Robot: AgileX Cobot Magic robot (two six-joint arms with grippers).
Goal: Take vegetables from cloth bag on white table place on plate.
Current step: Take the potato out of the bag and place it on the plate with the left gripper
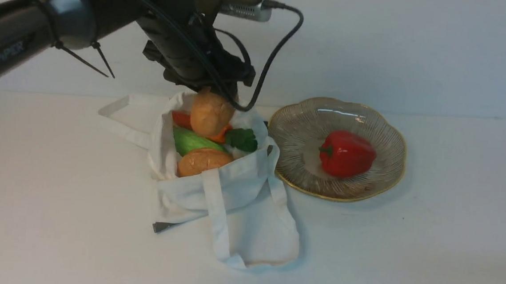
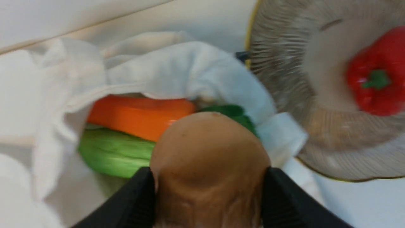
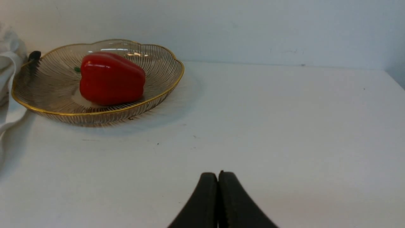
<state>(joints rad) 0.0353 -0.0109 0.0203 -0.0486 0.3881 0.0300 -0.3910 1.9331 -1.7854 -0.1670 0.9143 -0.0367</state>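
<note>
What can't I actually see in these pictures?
- Bottom of the cloth bag, front view: hidden by its own cloth and the vegetables.
- Underside of the held potato, left wrist view: turned away from the camera.
- Far side of the red pepper, left wrist view: cut off by the picture's edge.

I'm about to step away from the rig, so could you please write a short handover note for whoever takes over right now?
Left gripper: closed on a potato, above the bag.
Right gripper: shut, holding nothing.
Bag: on the table, left of the plate; carrot, gourd, parsley and another potato inside.
Done: pepper on the plate.
Left: the held potato, then the four in the bag; anything deeper is hidden.
</note>
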